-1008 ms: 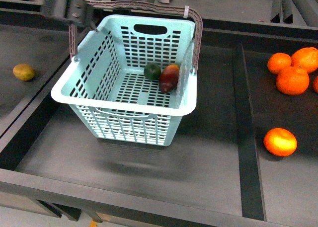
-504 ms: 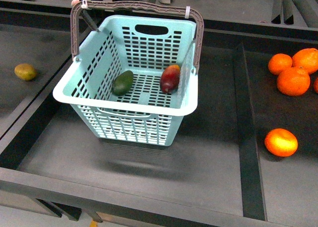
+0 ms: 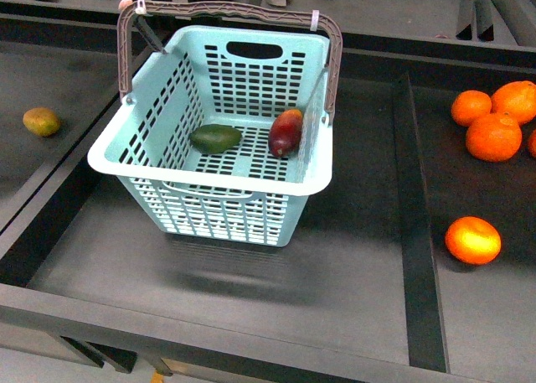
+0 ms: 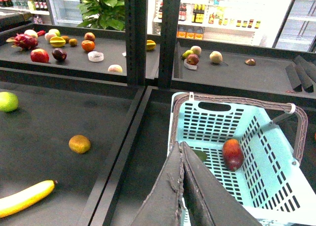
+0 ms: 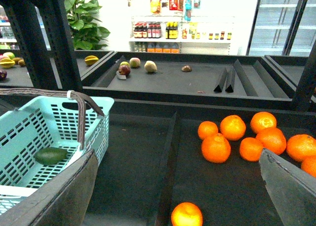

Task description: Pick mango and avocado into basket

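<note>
The aqua basket [image 3: 209,178] stands in the middle tray with its brown-grey handle upright. Inside it the dark green avocado [image 3: 215,137] lies on the slotted floor, and the red mango [image 3: 286,131] rests a little to its right, near the right wall. Neither gripper shows in the front view. In the left wrist view my left gripper [image 4: 181,146] is shut and empty, held back from the basket [image 4: 276,176]; its fingers hide most of the avocado [image 4: 200,155], while the mango [image 4: 232,154] shows. My right gripper [image 5: 177,157] is open and empty, beside the basket [image 5: 29,132] holding the avocado [image 5: 51,155].
A pile of oranges [image 3: 494,136] fills the right tray, with one loose orange [image 3: 473,239] nearer the front. A yellow-green fruit [image 3: 40,121] lies in the left tray, a banana [image 4: 24,199] further left. Raised dividers [image 3: 419,232] separate the trays. More fruit sits on the back shelf.
The left gripper, seen over the basket's far left corner a second ago, has left the front view. The avocado rolled left, away from the mango, and now lies lengthwise.
</note>
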`<action>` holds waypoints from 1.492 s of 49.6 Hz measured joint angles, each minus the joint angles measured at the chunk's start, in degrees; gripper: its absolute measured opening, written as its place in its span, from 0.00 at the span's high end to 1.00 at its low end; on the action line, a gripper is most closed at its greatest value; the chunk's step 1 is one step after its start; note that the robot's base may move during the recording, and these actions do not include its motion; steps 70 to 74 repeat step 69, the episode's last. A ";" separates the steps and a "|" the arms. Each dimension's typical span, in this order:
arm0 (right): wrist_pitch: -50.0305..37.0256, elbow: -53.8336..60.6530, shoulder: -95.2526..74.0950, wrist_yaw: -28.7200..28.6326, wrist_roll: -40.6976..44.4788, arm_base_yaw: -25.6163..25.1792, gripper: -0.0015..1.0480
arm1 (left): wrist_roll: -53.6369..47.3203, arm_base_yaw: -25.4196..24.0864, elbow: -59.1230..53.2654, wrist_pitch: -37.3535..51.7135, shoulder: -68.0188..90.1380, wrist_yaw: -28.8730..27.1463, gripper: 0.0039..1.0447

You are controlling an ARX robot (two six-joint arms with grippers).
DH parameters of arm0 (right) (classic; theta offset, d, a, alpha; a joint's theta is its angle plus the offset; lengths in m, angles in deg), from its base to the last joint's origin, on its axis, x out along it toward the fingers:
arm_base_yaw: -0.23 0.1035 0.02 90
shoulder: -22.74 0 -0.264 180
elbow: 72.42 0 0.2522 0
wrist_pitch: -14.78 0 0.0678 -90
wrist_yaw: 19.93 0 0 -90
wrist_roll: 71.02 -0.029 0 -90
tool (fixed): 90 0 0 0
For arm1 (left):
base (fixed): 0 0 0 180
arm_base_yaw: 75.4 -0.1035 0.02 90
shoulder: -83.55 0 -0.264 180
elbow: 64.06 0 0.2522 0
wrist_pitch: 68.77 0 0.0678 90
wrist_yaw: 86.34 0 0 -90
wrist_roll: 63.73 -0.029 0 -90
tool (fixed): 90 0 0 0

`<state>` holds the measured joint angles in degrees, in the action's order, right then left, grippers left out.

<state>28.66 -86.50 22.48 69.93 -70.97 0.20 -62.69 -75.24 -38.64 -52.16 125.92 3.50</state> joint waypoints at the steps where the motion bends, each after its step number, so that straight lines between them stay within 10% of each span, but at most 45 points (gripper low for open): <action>1: 0.00 0.00 0.00 0.00 0.00 0.00 0.07 | -0.02 0.00 -0.76 -0.02 -0.79 0.00 0.97; 65: 0.00 0.00 0.00 0.02 0.00 0.00 0.07 | -0.61 -0.02 -10.64 -25.75 -36.50 0.17 0.97; 74: 0.00 0.00 0.00 0.00 0.00 0.00 0.07 | -0.63 -0.02 -10.64 -30.05 -41.90 0.17 0.79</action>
